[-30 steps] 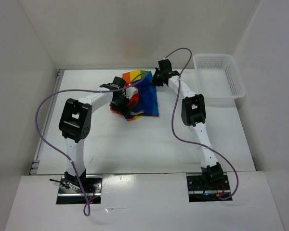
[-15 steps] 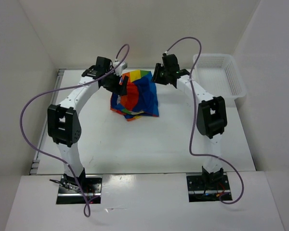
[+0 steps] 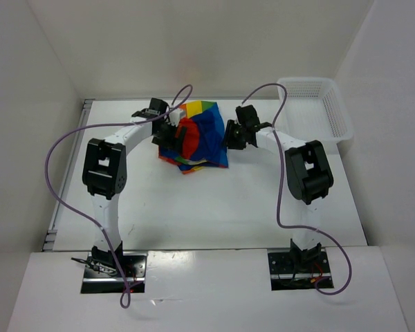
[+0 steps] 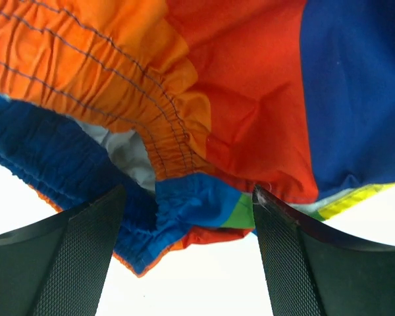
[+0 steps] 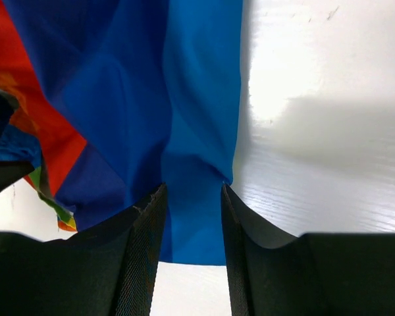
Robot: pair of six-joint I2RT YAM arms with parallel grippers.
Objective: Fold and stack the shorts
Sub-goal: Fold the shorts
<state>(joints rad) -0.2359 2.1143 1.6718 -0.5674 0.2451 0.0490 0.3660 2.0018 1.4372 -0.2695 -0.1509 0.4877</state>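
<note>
Left claw (image 4: 189,191) gaping at shorts (image 4: 250,85); right claw (image 5: 193,187) half-spread above

The table (image 3: 194,207) is viewed whole from above and behind the arms (image 3: 104,173). Each wrist view is taken close, past its own fingers (image 4: 72,257) (image 5: 135,263), onto the shorts (image 3: 204,138) just ahead, which are shared by all three views

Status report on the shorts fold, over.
Left hand open at left edge of shorts. Right hand open over right edge. Shorts rumpled, unheld. Basket apart, far right.
</note>
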